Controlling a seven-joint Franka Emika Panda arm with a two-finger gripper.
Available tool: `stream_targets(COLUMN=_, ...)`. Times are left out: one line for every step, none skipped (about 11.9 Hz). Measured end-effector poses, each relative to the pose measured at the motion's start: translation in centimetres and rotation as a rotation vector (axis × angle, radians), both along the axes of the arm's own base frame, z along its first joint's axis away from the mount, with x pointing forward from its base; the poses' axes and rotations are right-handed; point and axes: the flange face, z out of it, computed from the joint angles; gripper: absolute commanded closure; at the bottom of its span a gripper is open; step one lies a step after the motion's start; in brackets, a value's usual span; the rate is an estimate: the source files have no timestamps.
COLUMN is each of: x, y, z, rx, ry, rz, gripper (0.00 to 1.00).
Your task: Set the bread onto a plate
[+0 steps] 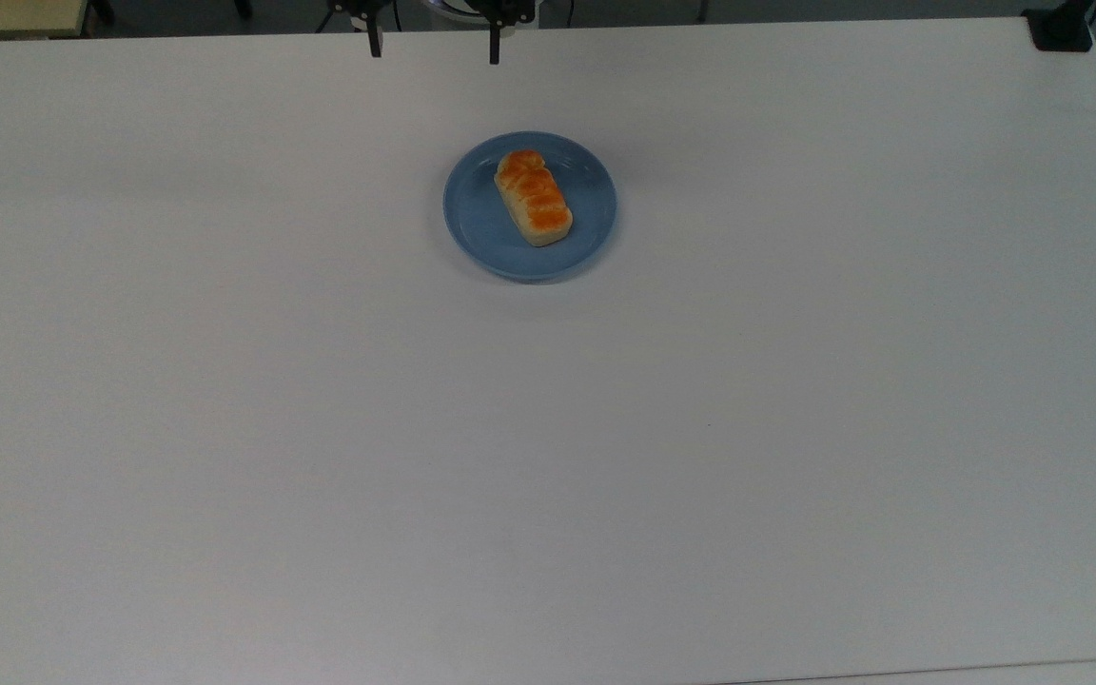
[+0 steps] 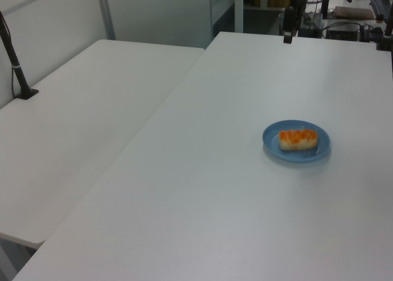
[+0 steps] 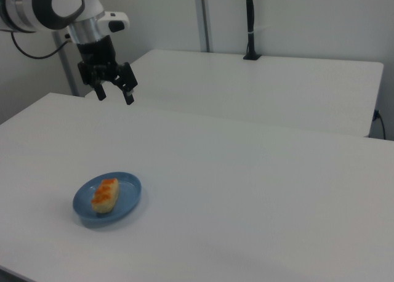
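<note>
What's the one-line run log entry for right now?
bread: lying on blue plate | gripper: open, empty, raised clear of plate | table: white | task: placement looks done

In the right view you see the gripper (image 3: pixel 115 95) raised above the table (image 3: pixel 246 189), fingers (image 3: pixel 130 100) spread with nothing between them. Well below it and toward the right view's bottom, the plate (image 3: pixel 126 199) rests on the table, and the bread (image 3: pixel 105 194) lies on it.
</note>
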Motion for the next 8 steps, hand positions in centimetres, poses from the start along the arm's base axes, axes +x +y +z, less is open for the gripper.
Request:
stream_targets(x=0.16, y=-0.70, z=0.32, rx=-0.002, ry=-0.004, rz=0.013, gripper=0.00)
stream_targets(x=0.25, y=-1.18, z=0.23, rx=-0.004, ry=-0.001, rz=0.024, gripper=0.00)
stream_targets(x=0.31, y=-1.32, z=0.09, rx=-0.005, ry=0.003, rz=0.029, gripper=0.00)
stream_targets(x=0.27, y=-1.32, z=-0.01, rx=-0.006, ry=0.009, rz=0.031, gripper=0.00)
stream_targets(x=0.18, y=-1.35, z=0.03, rx=-0.006, ry=0.017, rz=0.030, gripper=0.00)
stream_targets(x=0.09, y=-1.43, z=0.30, rx=-0.006, ry=0.020, rz=0.028, gripper=0.00)
stream_targets(x=0.01, y=-1.50, z=0.60, rx=-0.005, ry=0.023, rz=0.026, gripper=0.00)
stream_targets(x=-0.09, y=-1.51, z=0.69, rx=-0.005, ry=0.030, rz=0.025, gripper=0.00)
